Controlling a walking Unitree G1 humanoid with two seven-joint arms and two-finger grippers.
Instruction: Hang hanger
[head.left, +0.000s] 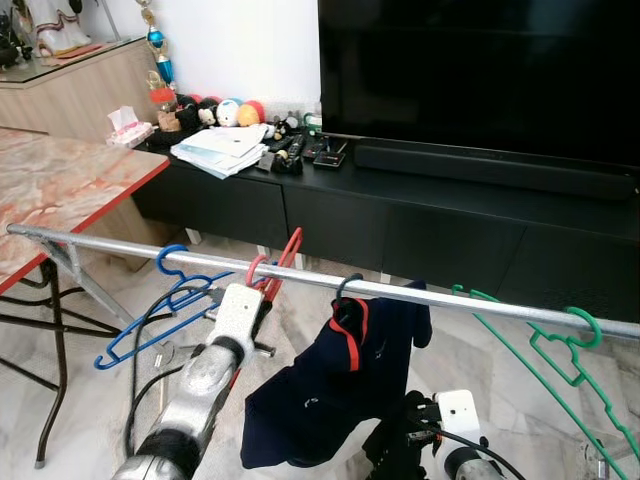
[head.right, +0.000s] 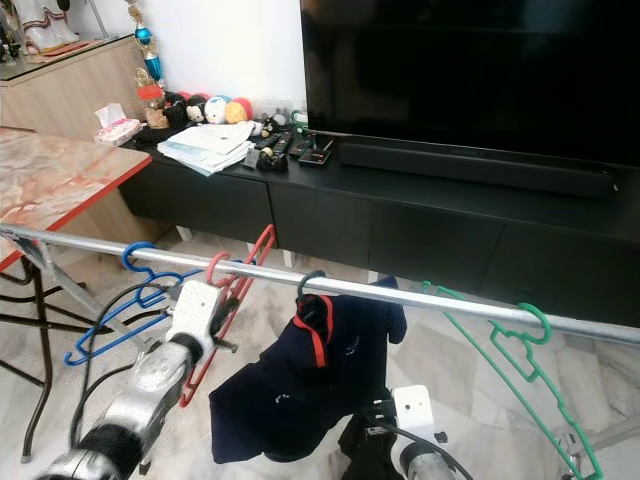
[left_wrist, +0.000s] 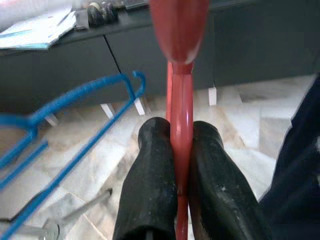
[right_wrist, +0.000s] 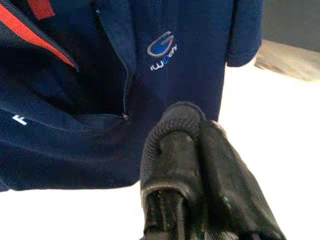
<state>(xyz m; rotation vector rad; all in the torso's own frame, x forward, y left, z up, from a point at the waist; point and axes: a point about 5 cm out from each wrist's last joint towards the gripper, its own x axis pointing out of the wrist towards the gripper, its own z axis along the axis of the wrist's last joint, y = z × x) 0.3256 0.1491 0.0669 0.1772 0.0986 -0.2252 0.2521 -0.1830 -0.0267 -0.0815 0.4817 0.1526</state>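
A red plastic hanger (head.left: 290, 247) has its hook over the silver rail (head.left: 470, 300), between a blue hanger (head.left: 165, 300) and a navy shirt (head.left: 340, 385) on a dark hanger. My left gripper (left_wrist: 181, 127) is shut on the red hanger's thin bar just under the rail, its white wrist (head.left: 235, 312) raised towards it. In the right wrist view, my right gripper (right_wrist: 192, 117) is low, close in front of the navy shirt (right_wrist: 190, 55), fingers pressed together with nothing between them.
A green hanger (head.left: 560, 350) hangs at the rail's right end. Behind the rail stand a black TV cabinet (head.left: 420, 220) with a large TV (head.left: 480, 70), papers and small toys. A marble-topped folding table (head.left: 60, 185) stands to the left. The floor is pale tile.
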